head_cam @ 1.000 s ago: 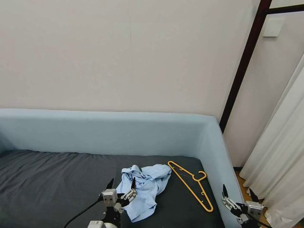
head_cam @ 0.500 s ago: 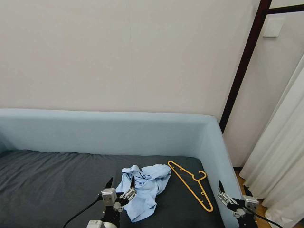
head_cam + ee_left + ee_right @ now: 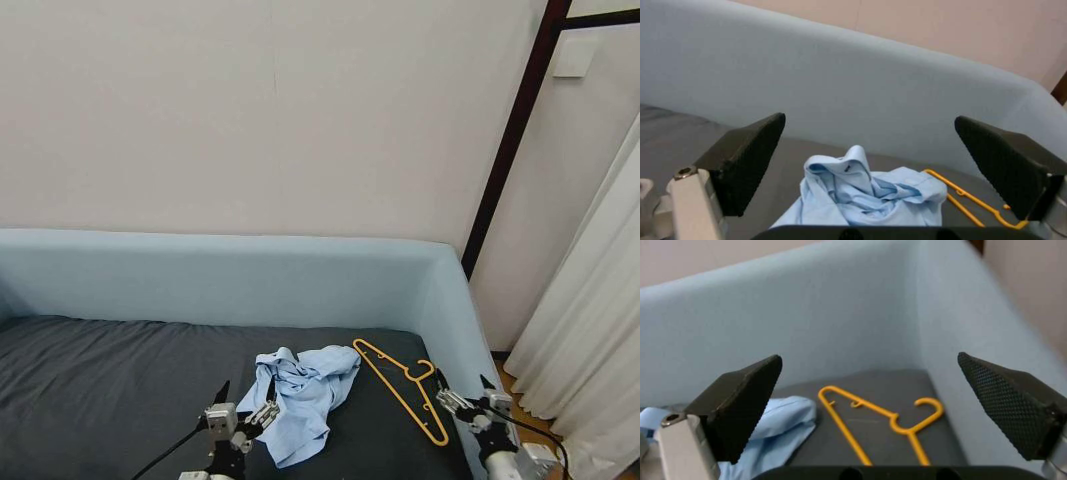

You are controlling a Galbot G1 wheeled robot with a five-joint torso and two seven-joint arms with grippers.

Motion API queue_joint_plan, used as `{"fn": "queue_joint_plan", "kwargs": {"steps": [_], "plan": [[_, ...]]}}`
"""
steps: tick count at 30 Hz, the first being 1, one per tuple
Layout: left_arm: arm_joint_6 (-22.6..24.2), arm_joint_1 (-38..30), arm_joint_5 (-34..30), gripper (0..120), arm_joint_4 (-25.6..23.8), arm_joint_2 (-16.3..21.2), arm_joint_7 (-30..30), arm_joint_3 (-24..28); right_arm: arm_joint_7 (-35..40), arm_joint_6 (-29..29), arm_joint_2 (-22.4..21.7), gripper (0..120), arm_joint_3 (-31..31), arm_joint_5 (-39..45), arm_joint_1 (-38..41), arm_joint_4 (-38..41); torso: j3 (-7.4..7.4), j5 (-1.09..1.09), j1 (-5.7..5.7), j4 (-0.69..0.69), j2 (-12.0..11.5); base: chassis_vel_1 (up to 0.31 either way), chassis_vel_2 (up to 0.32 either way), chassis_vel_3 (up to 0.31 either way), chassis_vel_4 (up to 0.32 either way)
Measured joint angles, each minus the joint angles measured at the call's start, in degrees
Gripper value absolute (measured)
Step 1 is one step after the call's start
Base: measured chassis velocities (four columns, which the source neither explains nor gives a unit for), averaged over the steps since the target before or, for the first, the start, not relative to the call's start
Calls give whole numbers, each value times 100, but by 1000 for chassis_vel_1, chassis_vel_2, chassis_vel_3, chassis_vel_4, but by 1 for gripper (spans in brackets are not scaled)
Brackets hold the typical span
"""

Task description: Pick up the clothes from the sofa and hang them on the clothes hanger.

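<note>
A crumpled light-blue shirt lies on the dark sofa seat, with an orange clothes hanger flat on the seat just to its right. My left gripper hovers open at the shirt's near left edge. My right gripper stands open over the sofa's right arm, near the hanger's hook. The left wrist view looks between open fingers at the shirt and hanger. The right wrist view shows the hanger and a corner of the shirt.
The pale-blue sofa backrest runs behind the seat and its right arm bounds it. A dark door frame and a white curtain stand to the right. The seat's left half is bare.
My right gripper has moved left and up, from off the sofa's right side to beside the hanger. My left gripper has dropped slightly lower in the picture.
</note>
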Motion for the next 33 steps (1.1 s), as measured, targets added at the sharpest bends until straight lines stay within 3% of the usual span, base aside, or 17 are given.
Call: {"fn": "queue_joint_plan", "kwargs": {"steps": [5,11,24,27,30,33], "plan": [[-92,113,60,100,24,-61,22,-317,-57,-387,48,100,-634,768,1069,-779,0,-2,0,0,0,0,0,0,0],[-119,231,100,100,3,-56,24,-613,-158,-676,313,100,-1073,1339,1769,-1255,0,-3,0,1,0,0,0,0,0],[-94,190,48,100,1,16,36,-952,-185,-857,729,100,-1418,555,2193,-1980,0,-2,0,-1,0,0,0,0,0],[-104,178,49,100,6,-5,40,-1051,-169,-876,995,100,-1476,439,2404,-2455,0,-2,0,1,0,0,0,0,0],[-307,213,6,100,4,-88,-97,-1072,82,-960,1239,100,-1342,864,2458,-2548,0,-2,0,0,0,0,0,0,0],[-353,302,11,100,-95,-92,-165,-1214,728,-1730,1535,100,-1109,1927,2569,-2350,0,-3,0,1,0,0,0,0,0]]}}
